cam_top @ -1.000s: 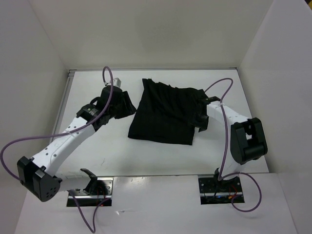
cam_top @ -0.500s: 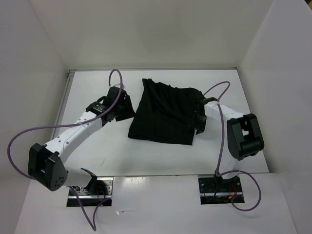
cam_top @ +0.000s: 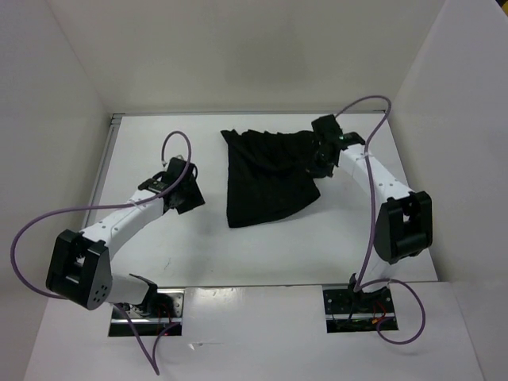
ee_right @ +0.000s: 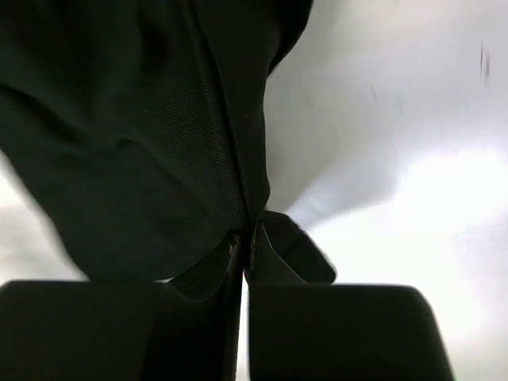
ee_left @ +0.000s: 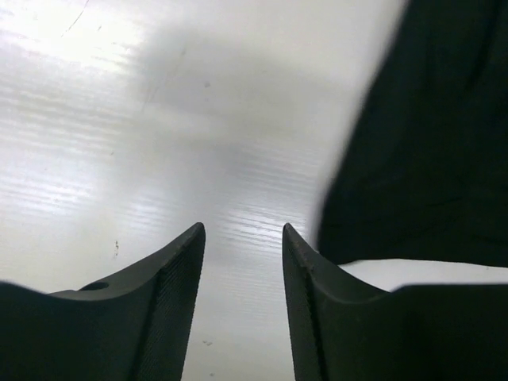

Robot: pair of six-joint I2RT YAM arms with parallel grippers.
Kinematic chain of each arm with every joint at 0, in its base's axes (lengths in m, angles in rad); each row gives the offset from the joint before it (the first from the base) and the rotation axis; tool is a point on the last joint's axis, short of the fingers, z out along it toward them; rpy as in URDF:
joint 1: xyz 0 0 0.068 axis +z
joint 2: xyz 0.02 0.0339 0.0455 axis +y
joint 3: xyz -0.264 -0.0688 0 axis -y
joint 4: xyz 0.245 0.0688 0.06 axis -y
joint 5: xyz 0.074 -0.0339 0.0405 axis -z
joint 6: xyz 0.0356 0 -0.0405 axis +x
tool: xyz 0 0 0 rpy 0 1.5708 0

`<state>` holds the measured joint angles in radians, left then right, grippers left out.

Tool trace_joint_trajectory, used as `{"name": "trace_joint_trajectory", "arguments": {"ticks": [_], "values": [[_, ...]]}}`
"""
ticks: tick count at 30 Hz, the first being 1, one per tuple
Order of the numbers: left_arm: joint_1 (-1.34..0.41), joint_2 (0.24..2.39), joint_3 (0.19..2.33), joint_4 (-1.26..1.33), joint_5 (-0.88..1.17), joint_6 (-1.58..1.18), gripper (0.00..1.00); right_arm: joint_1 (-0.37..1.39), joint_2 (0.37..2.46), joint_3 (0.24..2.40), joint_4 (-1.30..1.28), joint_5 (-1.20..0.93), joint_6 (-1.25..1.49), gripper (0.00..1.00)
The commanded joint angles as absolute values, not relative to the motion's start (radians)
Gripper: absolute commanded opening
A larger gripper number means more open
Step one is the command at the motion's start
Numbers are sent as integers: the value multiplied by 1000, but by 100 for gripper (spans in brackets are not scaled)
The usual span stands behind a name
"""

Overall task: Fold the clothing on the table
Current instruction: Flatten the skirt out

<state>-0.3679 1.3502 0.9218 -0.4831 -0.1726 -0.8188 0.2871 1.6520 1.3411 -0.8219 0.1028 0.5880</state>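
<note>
At the right edge of the skirt (cam_top: 270,178), the outstretched right pincer (cam_top: 317,159) pinches it; left pincer (ee_left: 242,232) spread.

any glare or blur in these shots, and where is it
Top external: evenly lit and sharp, soft shadows on the table. Left wrist: glare bleaches the table at top left, and the skirt edge is smeared. Right wrist: the skirt is dark and murky up close, with a blown-out white patch at right.
</note>
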Motion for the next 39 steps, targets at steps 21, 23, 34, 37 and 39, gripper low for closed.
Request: {"name": "trace_joint_trajectory", "arguments": {"ticks": [21, 23, 34, 37, 39], "values": [[-189, 1256, 808, -393, -66, -904, 50, 371, 1769, 2028, -250, -663, 544, 0], [-189, 1256, 808, -402, -66, -904, 50, 331, 1704, 1948, -224, -663, 545, 0], [-178, 1262, 775, -370, 0, -891, 50, 190, 1542, 1076, -448, -418, 581, 0], [-190, 1314, 764, -328, 86, -879, 50, 166, 1490, 1002, -552, -292, 632, 0], [-216, 1348, 746, -296, 132, -890, 50, 154, 1456, 991, -624, -229, 643, 0]]}}
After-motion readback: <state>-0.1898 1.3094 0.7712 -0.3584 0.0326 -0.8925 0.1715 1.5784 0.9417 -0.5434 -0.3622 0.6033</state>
